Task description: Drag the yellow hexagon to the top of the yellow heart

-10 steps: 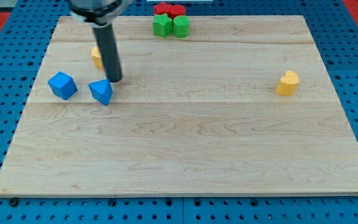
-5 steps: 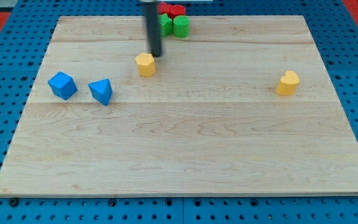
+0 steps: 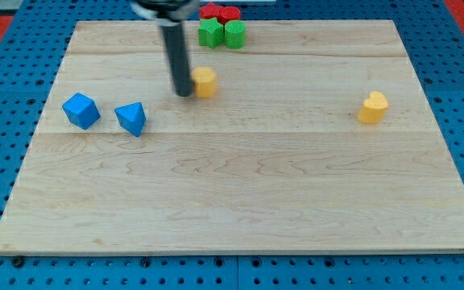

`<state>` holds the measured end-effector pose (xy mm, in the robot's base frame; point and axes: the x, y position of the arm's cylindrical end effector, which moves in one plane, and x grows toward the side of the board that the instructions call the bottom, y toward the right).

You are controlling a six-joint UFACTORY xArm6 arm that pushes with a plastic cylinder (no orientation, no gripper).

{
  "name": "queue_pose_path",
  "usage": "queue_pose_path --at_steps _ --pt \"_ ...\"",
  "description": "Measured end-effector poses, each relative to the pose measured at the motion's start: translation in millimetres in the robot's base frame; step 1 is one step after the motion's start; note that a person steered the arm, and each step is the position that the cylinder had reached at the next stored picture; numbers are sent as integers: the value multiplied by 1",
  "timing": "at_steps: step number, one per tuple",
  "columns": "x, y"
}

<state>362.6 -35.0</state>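
Observation:
The yellow hexagon [image 3: 205, 81] lies on the wooden board in the upper middle-left. My tip [image 3: 183, 93] is right beside its left side, touching or nearly touching it. The yellow heart [image 3: 372, 107] lies far off toward the view's right, a little lower than the hexagon.
A blue cube [image 3: 80, 110] and a blue triangular block [image 3: 131, 118] lie at the left. Two green blocks [image 3: 222, 33] and two red blocks [image 3: 219, 12] cluster at the board's top edge, just above the hexagon. The wooden board [image 3: 240, 201] rests on a blue pegboard.
The yellow hexagon has slid rightward from the far left to the upper middle. My tip went from above the blue triangle, past the hexagon's upper right, to its left side.

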Motion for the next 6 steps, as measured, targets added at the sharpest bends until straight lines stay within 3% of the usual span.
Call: queue_pose_path --at_steps 1,2,4,5,6 --pt "-12 101" --pt "-13 125" --pt "-9 28" --pt "-36 30" --pt "-55 71"
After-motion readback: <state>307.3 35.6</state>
